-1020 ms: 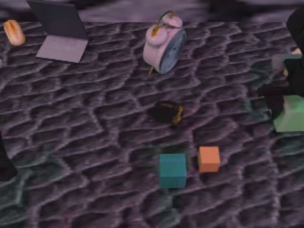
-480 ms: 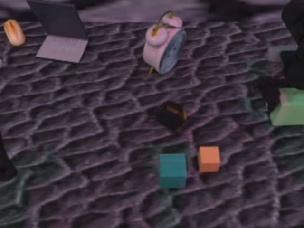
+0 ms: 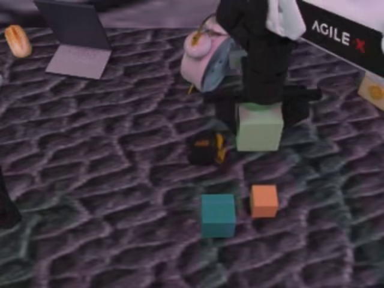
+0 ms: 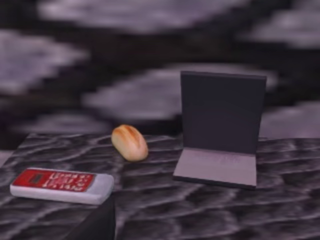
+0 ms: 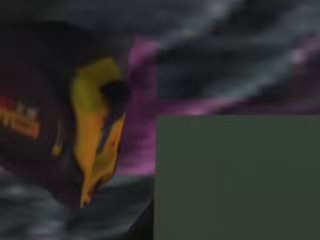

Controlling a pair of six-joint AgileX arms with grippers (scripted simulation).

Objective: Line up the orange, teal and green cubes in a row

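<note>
The pale green cube (image 3: 259,129) hangs over the middle of the table, just beyond the orange cube (image 3: 264,200). My right gripper (image 3: 261,113) is shut on it from above, with a dark finger on either side. The green cube's flat face (image 5: 235,175) fills much of the right wrist view. The teal cube (image 3: 218,215) sits on the table just left of the orange cube, a small gap between them. My left arm (image 3: 3,207) stays parked at the table's left edge.
A black-and-yellow block (image 3: 209,149) lies right beside the green cube on its left, close in the right wrist view (image 5: 95,130). A pink alarm clock (image 3: 201,60), a laptop (image 3: 78,42), a bread roll (image 3: 17,40), a cream box (image 3: 373,90) and a red-and-white handset (image 4: 60,185) lie around the edges.
My right arm has swung from the table's right edge to the middle, carrying the green cube with it. The black-and-yellow block has shifted slightly. The teal and orange cubes have not moved.
</note>
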